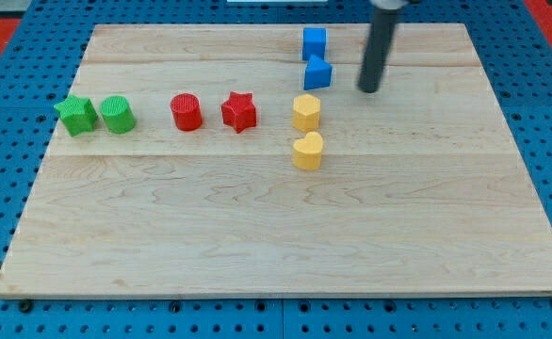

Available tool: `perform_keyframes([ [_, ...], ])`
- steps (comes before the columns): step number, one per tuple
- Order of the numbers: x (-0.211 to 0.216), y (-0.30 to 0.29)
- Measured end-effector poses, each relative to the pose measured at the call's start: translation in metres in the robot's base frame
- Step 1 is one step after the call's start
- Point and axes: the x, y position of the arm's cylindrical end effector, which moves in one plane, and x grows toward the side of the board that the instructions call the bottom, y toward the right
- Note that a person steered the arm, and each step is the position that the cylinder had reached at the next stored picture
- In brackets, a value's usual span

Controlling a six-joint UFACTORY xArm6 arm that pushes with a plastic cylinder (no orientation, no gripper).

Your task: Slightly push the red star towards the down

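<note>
The red star (239, 111) lies on the wooden board (285, 235), left of the middle near the view's top. A red cylinder (186, 112) stands just to its left. My tip (369, 90) is the lower end of the dark rod, well to the right of the red star and slightly higher in the view. It is right of the lower blue block (317, 72) and touches no block.
A green star (75, 115) and a green cylinder (118, 114) sit at the left. A blue cube (314, 41) is at the top. A yellow hexagon (306, 112) and a yellow heart (307, 150) stand right of the red star. Blue pegboard surrounds the board.
</note>
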Motion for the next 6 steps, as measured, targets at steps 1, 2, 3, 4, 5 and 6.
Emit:
perform_keyframes([
  [1, 0.003, -0.049],
  [2, 0.003, -0.047],
  [3, 0.005, -0.047],
  [4, 0.005, -0.065],
  [5, 0.005, -0.08],
  [6, 0.012, -0.121],
])
